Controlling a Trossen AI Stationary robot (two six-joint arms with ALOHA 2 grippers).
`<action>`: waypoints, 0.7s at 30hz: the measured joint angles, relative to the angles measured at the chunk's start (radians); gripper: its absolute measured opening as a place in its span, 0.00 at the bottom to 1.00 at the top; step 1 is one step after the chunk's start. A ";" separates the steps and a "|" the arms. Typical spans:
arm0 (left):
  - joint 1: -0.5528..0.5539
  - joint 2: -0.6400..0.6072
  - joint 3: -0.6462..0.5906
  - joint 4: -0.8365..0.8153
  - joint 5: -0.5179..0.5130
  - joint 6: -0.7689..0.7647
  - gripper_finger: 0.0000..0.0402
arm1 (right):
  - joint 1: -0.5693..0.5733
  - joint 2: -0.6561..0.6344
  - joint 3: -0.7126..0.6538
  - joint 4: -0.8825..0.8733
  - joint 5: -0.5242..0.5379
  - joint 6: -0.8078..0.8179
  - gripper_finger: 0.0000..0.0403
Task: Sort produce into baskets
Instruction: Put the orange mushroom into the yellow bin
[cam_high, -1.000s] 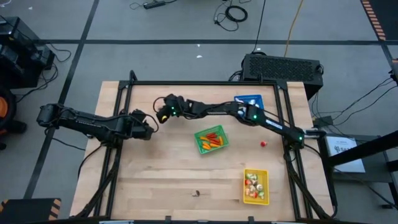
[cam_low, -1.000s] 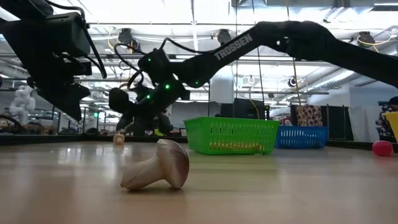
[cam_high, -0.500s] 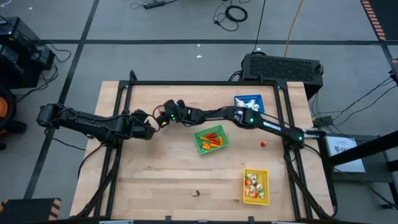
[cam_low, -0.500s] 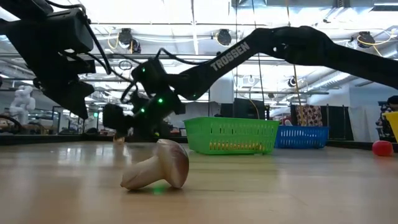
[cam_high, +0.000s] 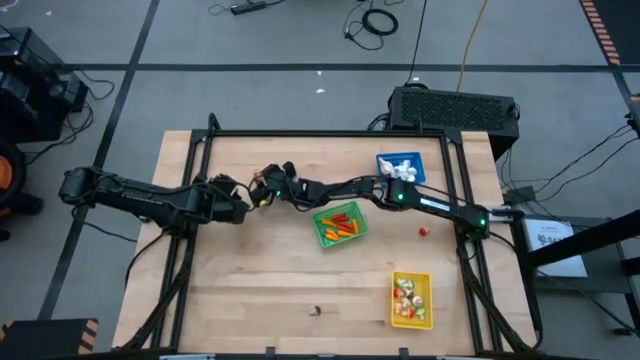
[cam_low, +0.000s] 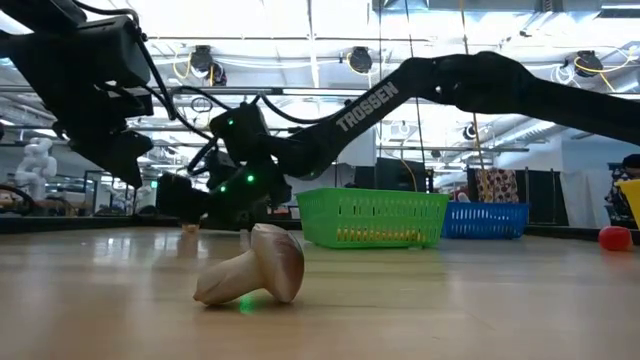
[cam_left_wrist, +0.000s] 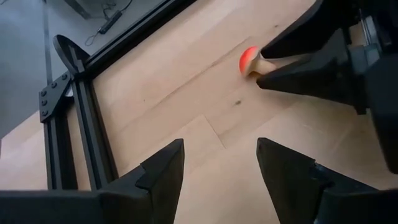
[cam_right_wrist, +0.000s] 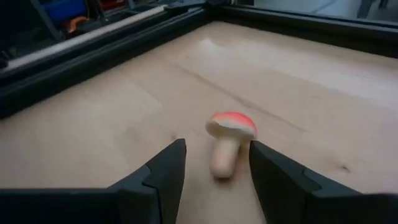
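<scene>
Produce, item one: small red-capped mushroom (cam_right_wrist: 229, 142) with a pale stem, lying on its side on the bare wooden table (cam_high: 250, 290), toward the far left part of the top. Right gripper (cam_right_wrist: 212, 167) is low over it, fingers parted with the stem end just between the tips; the fingers are not closed on it. In the left wrist view the same mushroom (cam_left_wrist: 252, 61) shows between the right arm's dark finger tips.

Left gripper (cam_left_wrist: 220, 165): fingers moderately apart, nothing between them, hanging above bare wood just beside the right gripper and near the table's black frame rail (cam_left_wrist: 93, 130).

Produce, item two: larger brown-capped mushroom (cam_low: 255, 268), pale stem, lying tipped on the table close to the low camera; in the high view a small dark speck (cam_high: 317, 311) near the front edge.

Produce, item three: small red piece (cam_high: 423, 232) loose on the wood, between the green and yellow baskets' side of the table, toward the right.

Green basket (cam_high: 340, 224): mid-table, holding orange and red pieces. Blue basket (cam_high: 399, 166): far right corner area, holding white pieces, partly under the right arm. Yellow basket (cam_high: 411, 299): near right, holding mixed white, red and green pieces
</scene>
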 joint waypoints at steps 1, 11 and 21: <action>0.003 0.000 0.000 0.002 0.000 0.003 0.52 | 0.002 0.003 0.002 0.003 0.005 0.007 0.42; 0.052 0.000 0.000 0.071 -0.010 0.086 0.52 | 0.000 0.009 0.005 -0.051 0.014 0.037 0.34; 0.096 0.000 0.000 0.136 -0.003 0.170 0.52 | 0.000 0.018 0.003 -0.106 0.020 -0.009 0.16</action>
